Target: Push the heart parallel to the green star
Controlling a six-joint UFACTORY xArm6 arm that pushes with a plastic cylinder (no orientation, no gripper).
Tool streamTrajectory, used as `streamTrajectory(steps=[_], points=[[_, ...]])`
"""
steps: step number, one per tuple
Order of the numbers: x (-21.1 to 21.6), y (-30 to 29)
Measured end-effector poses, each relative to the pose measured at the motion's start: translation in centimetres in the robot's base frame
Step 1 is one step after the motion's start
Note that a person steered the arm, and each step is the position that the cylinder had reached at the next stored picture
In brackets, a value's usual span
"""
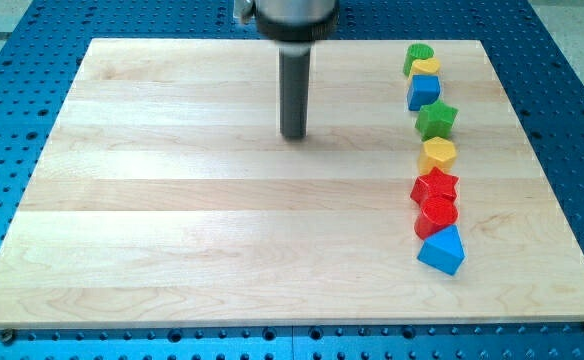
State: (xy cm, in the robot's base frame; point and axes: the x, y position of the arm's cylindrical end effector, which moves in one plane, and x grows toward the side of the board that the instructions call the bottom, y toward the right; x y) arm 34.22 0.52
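Note:
My tip [293,136] rests on the wooden board [172,230] at the upper middle, well to the left of a column of blocks. The yellow heart [428,67] lies near the column's top, touching a green round block [416,54] above it and a blue cube [424,92] below it. The green star [436,120] sits just under the blue cube. My tip is about level with the green star and touches no block.
Below the green star the column goes on with a yellow hexagon [438,155], a red star [434,186], a red round block [438,214] and a blue triangle [442,250]. A blue perforated table [572,120] surrounds the board.

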Motion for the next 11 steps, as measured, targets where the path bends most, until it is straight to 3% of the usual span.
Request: streamTrajectory(steps=[1, 2, 4, 5, 6, 10, 11], points=[[-8.1, 1.6], [-12.4, 6.6], [-13.1, 26.7], [-10.7, 33.7], [-6.2, 31.9], [-4.8, 1.0], [-0.8, 2.8]])
